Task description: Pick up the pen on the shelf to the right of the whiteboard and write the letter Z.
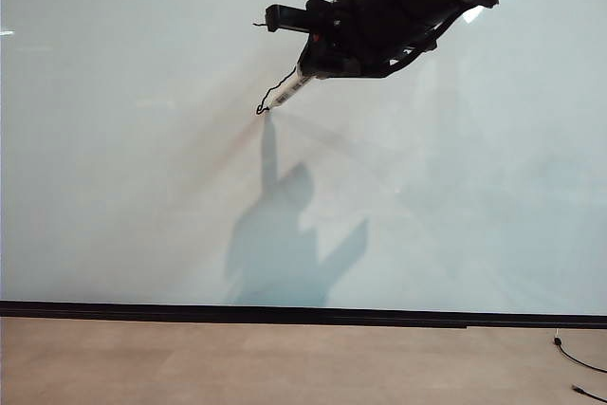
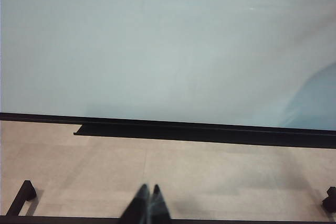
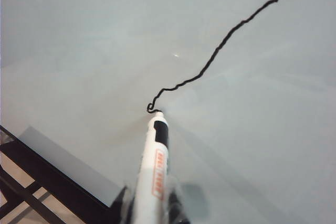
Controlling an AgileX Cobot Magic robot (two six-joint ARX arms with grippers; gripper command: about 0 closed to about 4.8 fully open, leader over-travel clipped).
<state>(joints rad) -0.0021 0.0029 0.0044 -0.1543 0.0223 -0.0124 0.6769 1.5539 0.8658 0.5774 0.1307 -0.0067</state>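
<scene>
- While the right gripper [image 3: 149, 211] clamps the pen [image 3: 154, 169] between its jaws, the barrel sticks out ahead of them and its dark tip touches the whiteboard [image 3: 79, 40].
- Just beyond that tip lies the lower end of the letter Z [image 3: 210, 61], so far a wavy top stroke and a wobbly diagonal ending in a small hook; no bottom stroke is drawn.
- Seen from the exterior view, the right gripper [image 1: 313, 64] hangs high on the board with the pen [image 1: 287, 92] slanting down out of its jaws.
- Low and well apart from the pen, the left gripper [image 2: 148, 203] has its fingertips pressed together with nothing between them; ahead of them lie tan floor [image 2: 210, 171] and the board's black strip [image 2: 210, 129].
</scene>
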